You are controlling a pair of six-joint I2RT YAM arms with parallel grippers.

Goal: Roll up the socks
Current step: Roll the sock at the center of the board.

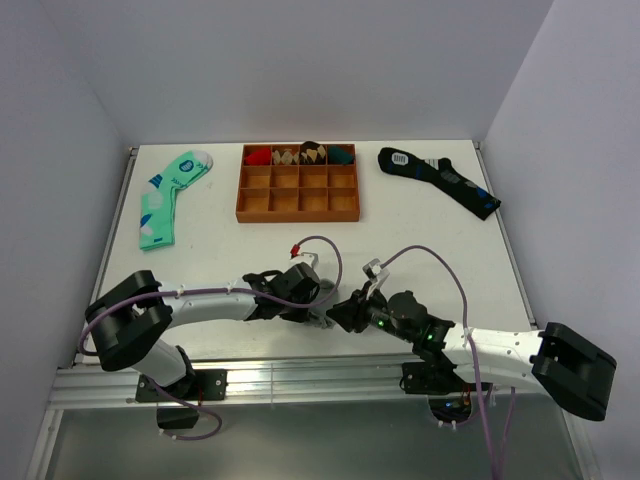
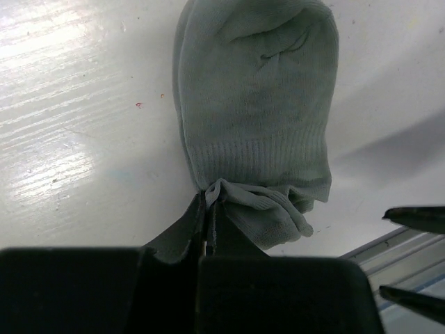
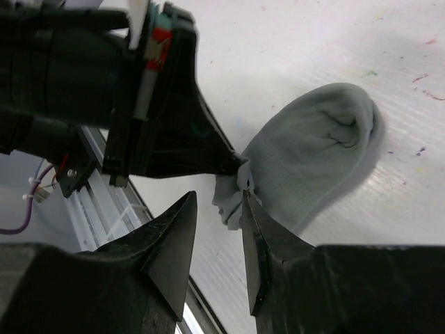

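Observation:
The socks (image 2: 257, 104) are a small light-grey bundle lying on the white table near its front edge, toe end pointing away from my left gripper. My left gripper (image 2: 208, 198) is shut on a bunched fold of the cuff. In the right wrist view the socks (image 3: 313, 153) lie beyond my right gripper (image 3: 219, 198), which is open. Neither of its fingers (image 3: 252, 229) touches the hanging cuff fold. From above, both grippers meet over the socks (image 1: 322, 298), which are mostly hidden under them.
A brown wooden compartment tray (image 1: 298, 205) stands at the back centre with rolled socks in its far row. A mint-green patterned sock (image 1: 165, 195) lies back left, a dark navy sock (image 1: 440, 180) back right. The table's metal front rail (image 1: 300, 380) runs just in front of the grippers.

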